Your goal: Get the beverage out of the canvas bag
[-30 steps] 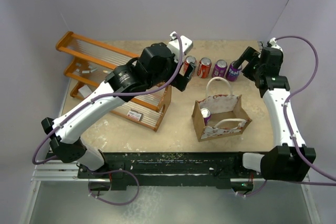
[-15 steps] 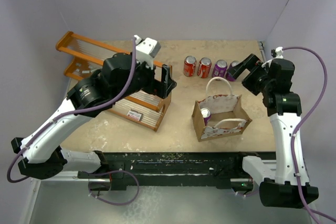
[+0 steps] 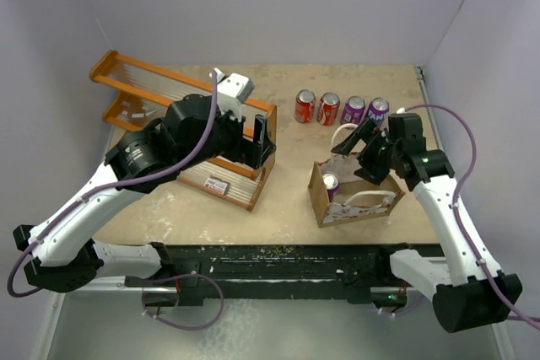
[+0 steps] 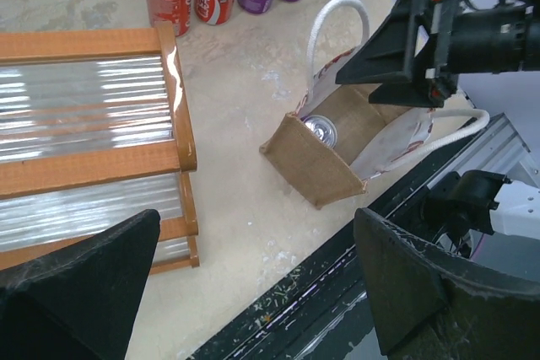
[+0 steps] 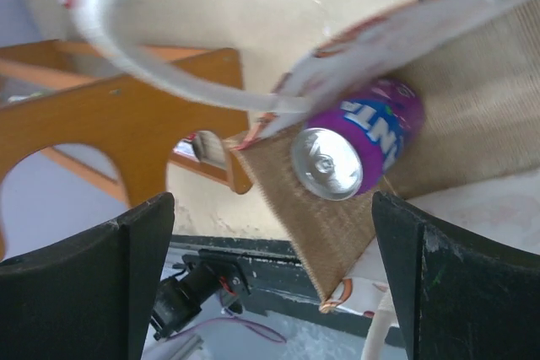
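Purple soda can (image 3: 330, 185), the beverage to be taken out, stands inside the canvas bag (image 3: 364, 208), pressed into the bag's left end, on the side facing the wooden rack (image 3: 173, 94). Its silver lid points up through the bag's open mouth, so its long axis runs upright, or close to it. The purple label shows above and to the right of the lid in the right wrist view.

Poised above the bag's right half, the right gripper (image 3: 359, 156) has its jaws spread wide and holds nothing. From there the can lies down and to the left, and in the wrist view it sits ahead between the two fingers, a little right of centre. The bag's far white loop handle (image 5: 160, 69) arcs across that view above the can. It looks likely to get in the way of a straight descent.

Well apart to the left of the bag, over the rack's end, the left gripper (image 3: 263, 134) also has its jaws wide and empty. The right arm is plainly nearer and better placed for the reach.

Beyond the bag, four more cans (image 3: 340, 109), two red and two purple, stand in a row on the tabletop (image 3: 278, 208).
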